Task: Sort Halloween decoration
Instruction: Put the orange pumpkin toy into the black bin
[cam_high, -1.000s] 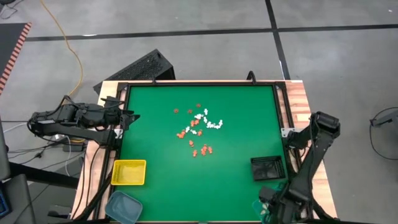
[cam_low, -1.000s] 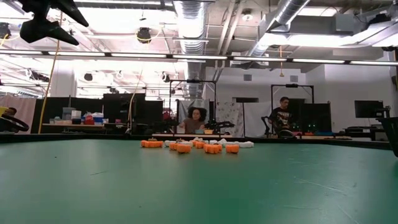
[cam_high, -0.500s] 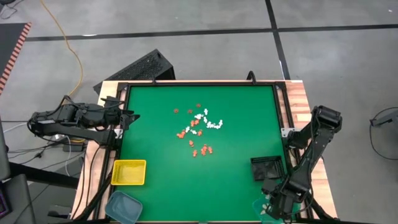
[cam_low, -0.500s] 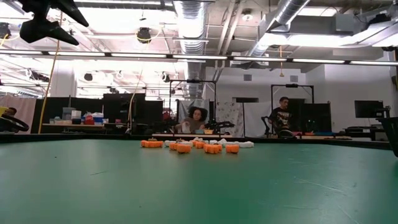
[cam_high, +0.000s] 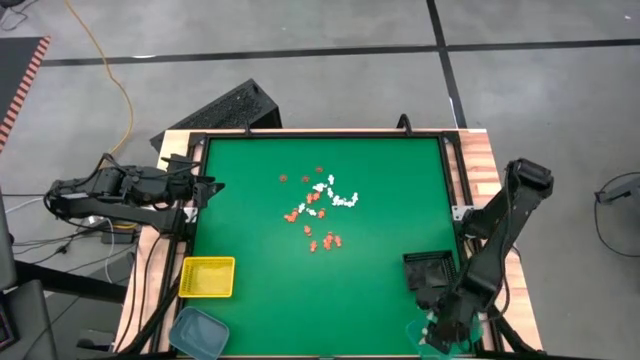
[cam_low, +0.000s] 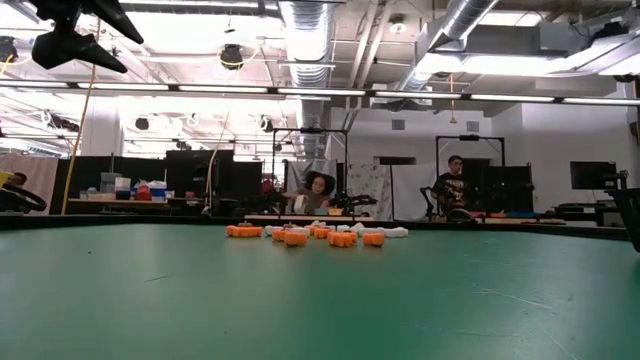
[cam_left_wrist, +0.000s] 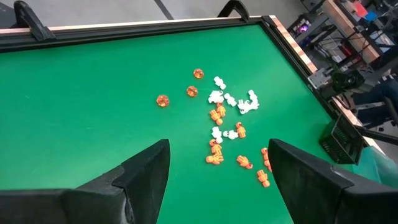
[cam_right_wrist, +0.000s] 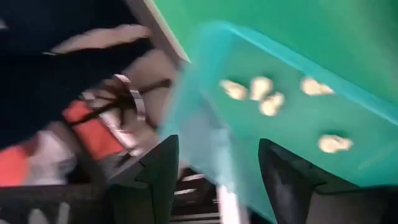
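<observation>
the left gripper, fingers spread and empty, has the scattered orange and white trinkets well ahead of its tips, nearer than the right gripper, also apart, seemingly over a teal tray.

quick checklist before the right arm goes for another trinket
1. Right tool over the teal tray at the table's near right corner: ok.
2. Right tool open, nothing between its fingers: ok.
3. Cream trinkets lie inside the teal tray: ok.
4. Orange and white trinkets wait mid-table, unsorted: not ok.
5. Left tool open at the table's left edge, away from the pile: ok.
6. Yellow tray and black tray contents: cannot tell.
</observation>
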